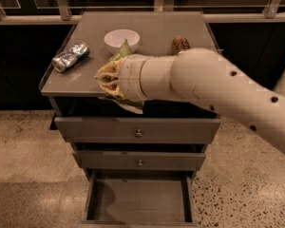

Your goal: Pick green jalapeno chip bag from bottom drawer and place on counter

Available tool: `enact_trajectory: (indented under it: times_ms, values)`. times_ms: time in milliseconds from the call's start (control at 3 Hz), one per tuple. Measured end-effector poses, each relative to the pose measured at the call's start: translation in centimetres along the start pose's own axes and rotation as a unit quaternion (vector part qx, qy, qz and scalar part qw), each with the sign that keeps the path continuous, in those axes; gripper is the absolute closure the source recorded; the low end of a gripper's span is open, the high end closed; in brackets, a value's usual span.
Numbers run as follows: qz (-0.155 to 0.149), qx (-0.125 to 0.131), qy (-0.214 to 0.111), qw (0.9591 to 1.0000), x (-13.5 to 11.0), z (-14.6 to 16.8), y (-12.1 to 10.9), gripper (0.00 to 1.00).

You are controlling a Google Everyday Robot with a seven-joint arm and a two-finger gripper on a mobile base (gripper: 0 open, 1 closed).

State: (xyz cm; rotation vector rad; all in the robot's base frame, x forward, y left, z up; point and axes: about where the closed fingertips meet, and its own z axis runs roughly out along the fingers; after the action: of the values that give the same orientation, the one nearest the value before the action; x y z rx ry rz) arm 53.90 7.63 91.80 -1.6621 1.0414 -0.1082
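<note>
My gripper (108, 80) is shut on the green jalapeno chip bag (123, 50). The bag's green tip sticks up behind the gripper and a pale edge hangs below it. The gripper holds the bag at the front edge of the counter (152, 25), just in front of the white bowl. The bottom drawer (138, 199) is pulled open below, and its plain grey inside shows nothing in it. My arm reaches in from the right and hides part of the counter's right front.
A white bowl (121, 38) stands at the counter's middle back. A crushed silver-blue can (70, 57) lies at its left. A brown can (180, 44) lies on its side at the right, partly behind my arm. Two upper drawers with round knobs (138, 133) are closed. Speckled floor surrounds the cabinet.
</note>
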Motion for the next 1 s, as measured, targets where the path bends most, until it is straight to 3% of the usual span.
enact_trajectory:
  times_ms: [333,1000]
  values:
    - [-0.018,-0.001,0.006,0.9998,1.9,1.1,-3.3,1.0]
    - [-0.014,0.008,0.023,0.9996,7.3,3.4,-5.1,1.0]
